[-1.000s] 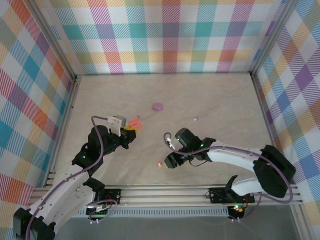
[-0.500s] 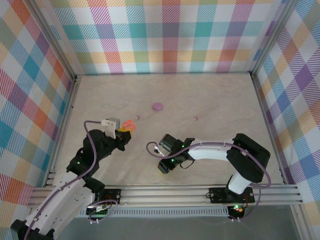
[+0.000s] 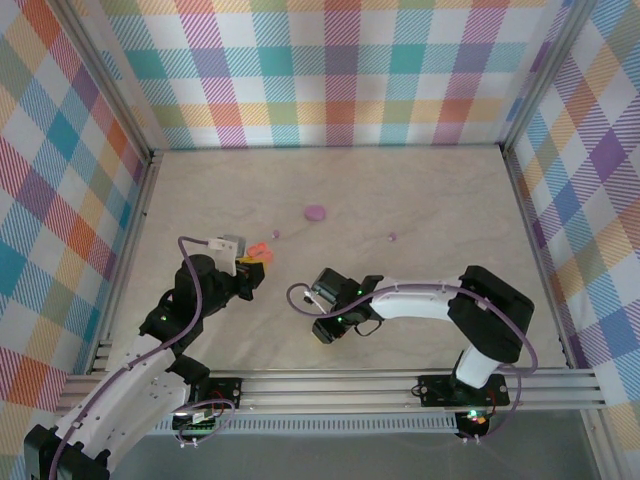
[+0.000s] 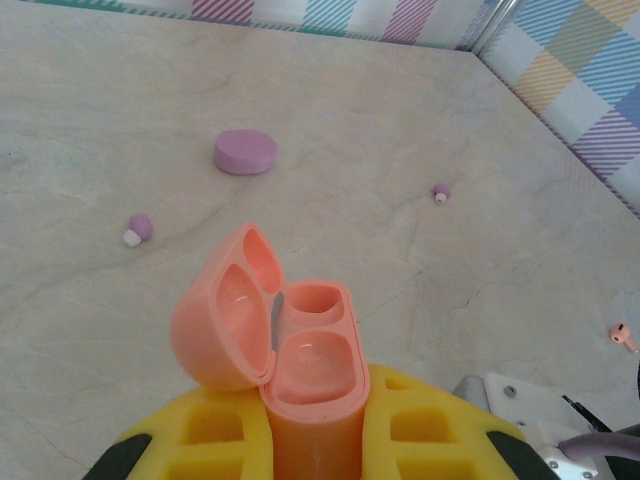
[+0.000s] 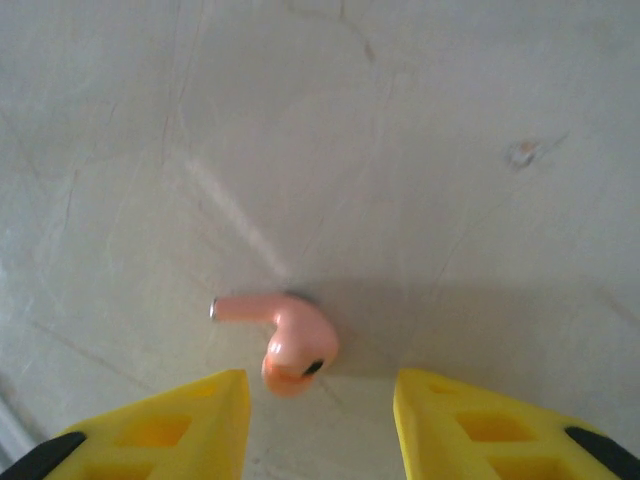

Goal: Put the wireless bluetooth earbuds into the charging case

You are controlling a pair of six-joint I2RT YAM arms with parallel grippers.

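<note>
Veined pale tabletop [image 5: 450, 120] bears a glossy pink hooked earbud [image 5: 285, 340].

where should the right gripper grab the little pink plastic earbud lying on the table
Take the small pink plastic earbud by its rounded bulb, from straight above, the right gripper closing across it. It lies flat with its thin stem pointing sideways, so the bulb looks the thickest hold.

Top view bright, even, diffuse; barely any shadow on the table [image 3: 420, 200]. Right wrist view soft-focus: pink earbud [image 5: 290, 345] sits at the edge of a grey shadow running to 3 o'clock, with a pale glare streak toward 11. Left wrist view: checked wall [image 4: 590, 90] fairly sharp.
</note>
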